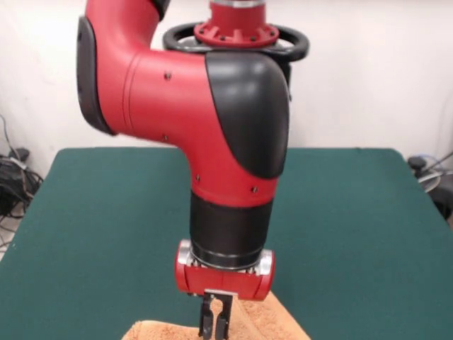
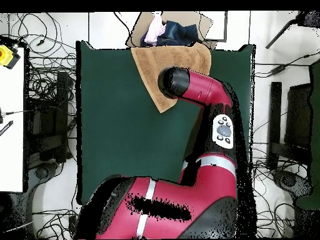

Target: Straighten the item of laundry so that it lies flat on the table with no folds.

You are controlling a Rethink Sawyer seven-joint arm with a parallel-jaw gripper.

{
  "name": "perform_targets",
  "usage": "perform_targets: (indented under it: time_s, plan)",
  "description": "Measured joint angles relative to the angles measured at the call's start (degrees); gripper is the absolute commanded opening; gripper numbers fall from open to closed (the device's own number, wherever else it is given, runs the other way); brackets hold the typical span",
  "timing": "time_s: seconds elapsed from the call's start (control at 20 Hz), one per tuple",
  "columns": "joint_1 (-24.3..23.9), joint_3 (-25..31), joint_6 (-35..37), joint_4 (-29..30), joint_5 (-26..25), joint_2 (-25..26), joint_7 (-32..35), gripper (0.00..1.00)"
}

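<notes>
The tool (image 1: 214,322) hangs straight down from the arm's (image 1: 226,152) wrist over the towel (image 1: 262,322), its dark tips above the towel's middle, short of the tabletop's (image 1: 92,234) edge farthest from the robot's base. The tips sit close together, but whether they are pinching cloth or merely above it I cannot tell.

From overhead, the towel (image 2: 164,69) lies against that far edge, near its middle, tapering to a point toward the tabletop's (image 2: 115,131) centre. That shape suggests it is folded over itself or set at an angle, so the task looks barely begun.

To do this step well, the tool probably needs one layer only, taken near a corner, then drawn low and slowly toward the open green surface so the cloth slides out without bunching.

Just beyond the far edge sits a cardboard box (image 2: 203,26) holding other clothes (image 2: 167,30); the towel touches or overlaps that edge and could snag. Cables (image 2: 45,87) lie on the floor around.
</notes>
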Motion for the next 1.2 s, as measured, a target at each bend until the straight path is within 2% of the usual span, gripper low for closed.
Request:
perform_targets:
  time_s: [0.65, 1.2]
  plan:
    - [-0.27, -0.01, 0.00, -0.62, -0.27, 1.39, 0.00, 0.00]
    - [-0.26, -0.02, 11.00, -14.68, 0.71, 10.36, 0.00, 0.00]
